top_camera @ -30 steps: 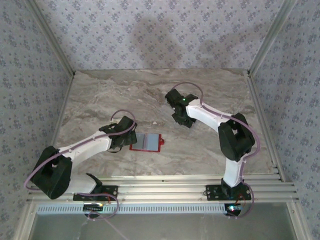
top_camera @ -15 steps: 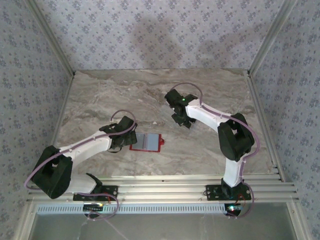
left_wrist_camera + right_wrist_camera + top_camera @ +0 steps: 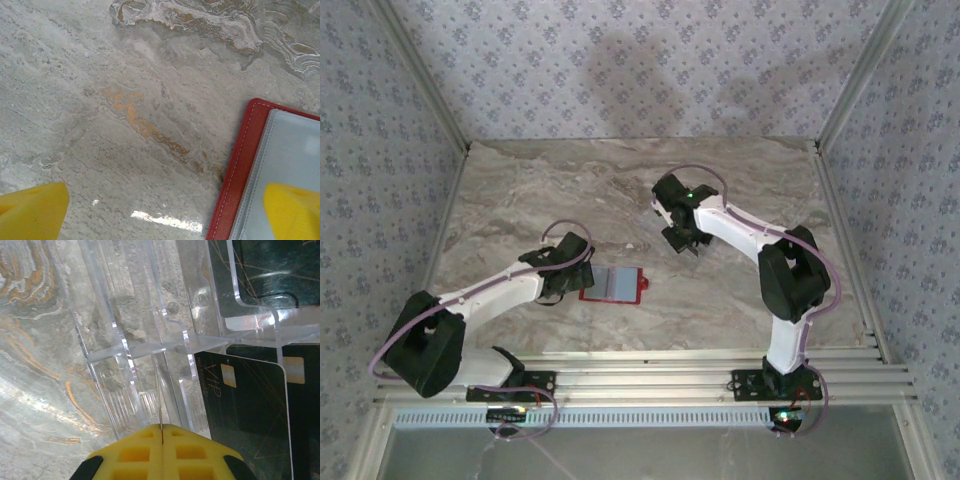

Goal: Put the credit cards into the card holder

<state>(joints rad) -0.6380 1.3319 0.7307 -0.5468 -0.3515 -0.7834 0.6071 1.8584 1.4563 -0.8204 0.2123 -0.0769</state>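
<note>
lab test booth: patterned walls, aluminium rails, marble tabletop

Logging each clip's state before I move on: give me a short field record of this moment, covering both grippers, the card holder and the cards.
table: marble-patterned
card holder: red, flat on the table, grey pocket up
left gripper: open, one finger over the card holder, the other over bare table
right gripper: shut, above the clear rack; a card is pinched
credit cards: black, in the clear rack
</note>
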